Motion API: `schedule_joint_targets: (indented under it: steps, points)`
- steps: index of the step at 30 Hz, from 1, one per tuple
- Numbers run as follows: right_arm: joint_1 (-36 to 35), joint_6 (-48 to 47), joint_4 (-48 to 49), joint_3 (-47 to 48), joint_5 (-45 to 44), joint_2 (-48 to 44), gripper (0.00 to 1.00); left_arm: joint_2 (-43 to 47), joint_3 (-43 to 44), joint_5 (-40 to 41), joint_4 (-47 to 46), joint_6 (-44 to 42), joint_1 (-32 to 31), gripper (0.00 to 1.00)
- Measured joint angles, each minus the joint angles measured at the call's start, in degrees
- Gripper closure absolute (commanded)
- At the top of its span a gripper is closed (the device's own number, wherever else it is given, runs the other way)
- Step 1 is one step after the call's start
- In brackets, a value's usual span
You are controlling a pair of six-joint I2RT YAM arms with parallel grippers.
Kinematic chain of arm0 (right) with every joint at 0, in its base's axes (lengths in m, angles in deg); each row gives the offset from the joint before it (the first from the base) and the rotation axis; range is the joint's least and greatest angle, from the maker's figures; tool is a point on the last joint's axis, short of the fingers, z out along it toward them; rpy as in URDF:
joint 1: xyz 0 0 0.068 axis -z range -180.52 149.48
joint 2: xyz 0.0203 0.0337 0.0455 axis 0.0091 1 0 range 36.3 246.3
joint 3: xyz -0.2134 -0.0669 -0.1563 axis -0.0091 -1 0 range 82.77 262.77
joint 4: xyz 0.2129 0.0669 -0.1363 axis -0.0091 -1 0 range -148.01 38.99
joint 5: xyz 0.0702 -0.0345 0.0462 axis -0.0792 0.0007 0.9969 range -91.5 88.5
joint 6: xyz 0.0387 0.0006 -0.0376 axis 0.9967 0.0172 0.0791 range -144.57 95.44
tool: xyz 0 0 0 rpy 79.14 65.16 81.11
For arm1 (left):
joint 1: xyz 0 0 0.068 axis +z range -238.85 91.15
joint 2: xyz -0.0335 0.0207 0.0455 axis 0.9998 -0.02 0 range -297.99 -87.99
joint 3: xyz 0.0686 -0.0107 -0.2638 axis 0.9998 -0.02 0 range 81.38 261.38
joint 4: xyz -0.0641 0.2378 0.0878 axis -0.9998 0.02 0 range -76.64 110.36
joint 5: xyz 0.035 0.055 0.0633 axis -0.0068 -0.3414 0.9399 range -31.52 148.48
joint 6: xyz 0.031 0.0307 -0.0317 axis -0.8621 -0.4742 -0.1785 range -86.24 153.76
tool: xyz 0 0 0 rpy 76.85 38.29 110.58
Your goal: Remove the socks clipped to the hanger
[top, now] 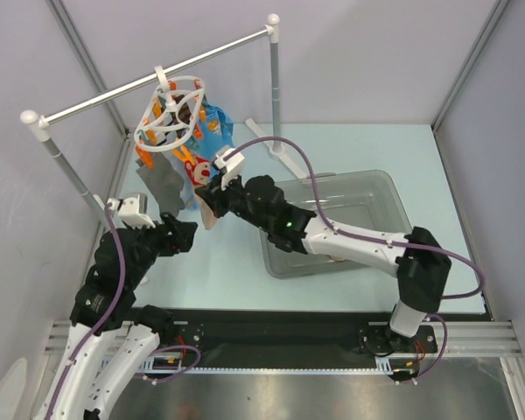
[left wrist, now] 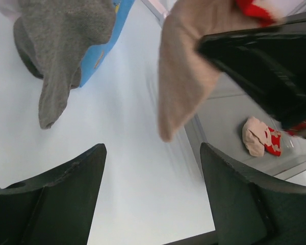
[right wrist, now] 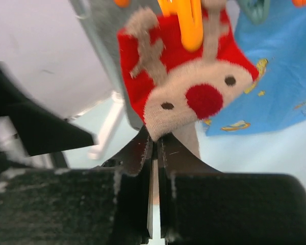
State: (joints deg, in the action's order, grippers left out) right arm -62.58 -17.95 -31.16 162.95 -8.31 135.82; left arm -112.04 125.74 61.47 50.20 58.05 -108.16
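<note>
**A:** On the pale blue table (top: 376, 149), largest first: what stands where?

**B:** Long white rail on posts (top: 157, 77) across the back. Clear plastic bin (top: 394, 188) to the right. White oval ring hanger (top: 170, 114) hooked on the rail, left of centre.

**A:** And what hangs beneath the hanger?

**B:** Bright blue printed cloth (right wrist: 275, 76), a grey sock (left wrist: 66, 35), and a red-and-beige reindeer-face sock (right wrist: 188, 87) gripped at its top by an orange clip (right wrist: 189, 23). A second red-and-beige sock (left wrist: 257, 137) lies in the bin.

**A:** The grippers?

**B:** Right gripper (right wrist: 154, 145): fingers pressed together, pinching the reindeer-face sock just below the face. Left gripper (left wrist: 153, 153): fingers spread wide, low and apart from both hanging socks.
</note>
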Motion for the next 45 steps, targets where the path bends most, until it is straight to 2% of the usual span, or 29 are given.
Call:
schedule_joint_targets:
  steps: [8,21,39,43,44,45]
  points:
    - [2.5,6.3,0.5,-3.8,8.0,-9.4,1.00,-4.3,-2.5,-6.7,-9.9,0.2,0.0,0.18]
    - [7.1,15.3,5.0,-12.5,20.9,-12.3,1.00,-1.2,-10.1,-18.3,-23.3,4.0,0.0,0.13]
    - [8.7,23.7,13.1,-14.5,27.2,-14.7,1.00,-6.0,-11.8,-20.9,-34.3,8.6,-0.2,0.13]
    - [8.5,24.7,13.8,-14.5,27.2,-14.6,1.00,-7.6,-11.8,-21.7,-37.5,9.8,-0.7,0.20]
    - [8.5,24.8,13.9,-14.5,27.2,-14.6,1.00,-8.0,-11.8,-21.8,-38.0,9.9,-0.9,0.25]
    - [8.4,24.9,14.0,-14.5,27.2,-14.6,1.00,-8.4,-11.8,-21.8,-38.4,10.2,-1.0,0.40]
